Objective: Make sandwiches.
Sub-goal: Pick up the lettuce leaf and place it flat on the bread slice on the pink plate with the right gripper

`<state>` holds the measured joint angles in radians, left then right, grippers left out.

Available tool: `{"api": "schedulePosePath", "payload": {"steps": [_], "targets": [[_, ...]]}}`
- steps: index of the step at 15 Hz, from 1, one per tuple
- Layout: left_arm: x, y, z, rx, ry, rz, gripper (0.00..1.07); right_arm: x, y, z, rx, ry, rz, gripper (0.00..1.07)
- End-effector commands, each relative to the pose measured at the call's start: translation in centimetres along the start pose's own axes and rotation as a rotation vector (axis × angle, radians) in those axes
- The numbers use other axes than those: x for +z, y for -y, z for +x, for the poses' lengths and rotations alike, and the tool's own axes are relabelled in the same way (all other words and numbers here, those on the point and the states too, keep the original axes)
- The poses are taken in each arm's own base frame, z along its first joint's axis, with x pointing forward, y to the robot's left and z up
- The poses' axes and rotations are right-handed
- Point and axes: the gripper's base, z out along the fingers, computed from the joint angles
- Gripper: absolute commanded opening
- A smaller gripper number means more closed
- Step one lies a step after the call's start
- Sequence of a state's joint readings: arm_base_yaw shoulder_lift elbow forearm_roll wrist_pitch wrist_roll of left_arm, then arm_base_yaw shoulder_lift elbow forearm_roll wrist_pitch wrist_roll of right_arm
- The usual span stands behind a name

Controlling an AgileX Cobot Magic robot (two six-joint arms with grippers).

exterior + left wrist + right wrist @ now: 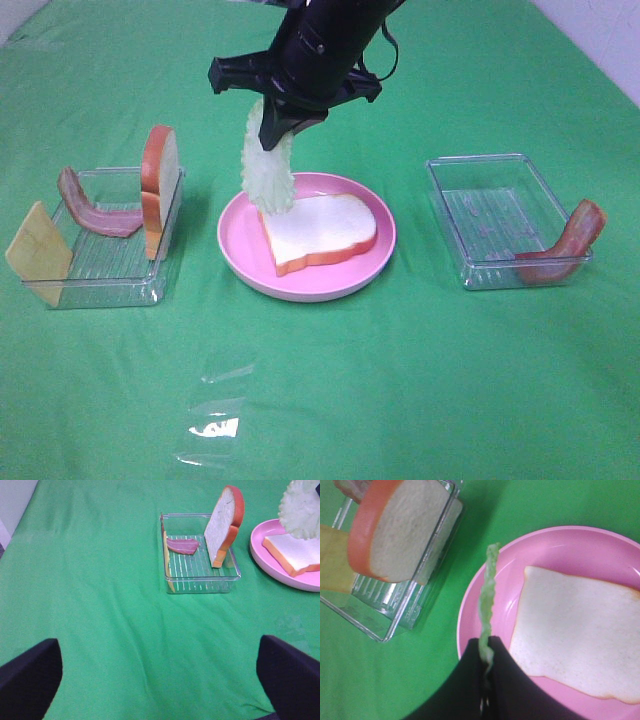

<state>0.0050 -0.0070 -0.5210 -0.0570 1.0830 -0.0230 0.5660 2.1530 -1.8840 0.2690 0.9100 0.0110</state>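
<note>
Pale green lettuce leaf [268, 170] hangs upright, its top edge clamped between the jaws of the right gripper [278, 132].
Its lower edge is over the left part of the pink plate [240, 240], by the far-left corner of the flat bread slice [318, 232]. I cannot tell whether the leaf touches the slice or the plate.
Flat bread slice lies white face up on the plate, mid-table.

Left of the plate is the left tray [100, 290], clear plastic. It holds:
- upright bread slice [158, 185], on edge against the right wall;
- left bacon strip [95, 215], curved, at the far side;
- cheese square [40, 252], leaning at the left wall, rising above the rim.

Right of the plate is the right tray [490, 215]. The right bacon strip [565, 245] is propped in its near-right corner, one end above the rim.

Left gripper [160, 650] shows in its wrist view only. Jaws are wide apart with nothing between them, over bare green cloth left of the left tray.

Crumpled clear film [215, 420] lies on the table [400, 380], near side.
</note>
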Motion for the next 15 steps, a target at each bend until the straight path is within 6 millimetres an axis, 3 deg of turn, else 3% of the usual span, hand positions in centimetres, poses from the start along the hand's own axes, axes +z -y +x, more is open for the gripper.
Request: {"api": "schedulePosePath", "payload": {"steps": [1, 5, 7, 10, 15], "targets": [[0.0, 0.0, 0.1, -0.001, 0.005, -0.001, 0.98, 2.0, 0.5, 0.2, 0.001, -0.013, 0.004, 0.00], [0.0, 0.0, 0.1, -0.001, 0.005, -0.001, 0.98, 4.7, 1.5, 1.0, -0.005, -0.061, 0.035, 0.00], [0.0, 0.0, 0.1, -0.001, 0.005, -0.001, 0.98, 5.9, 2.7, 1.4, -0.058, -0.091, 0.135, 0.00], [0.0, 0.0, 0.1, -0.001, 0.005, -0.001, 0.98, 5.9, 3.9, 1.4, -0.104, -0.088, 0.258, 0.00], [0.0, 0.0, 0.1, -0.001, 0.005, -0.001, 0.98, 5.9, 3.9, 1.6, -0.098, -0.110, 0.257, 0.00]]}}
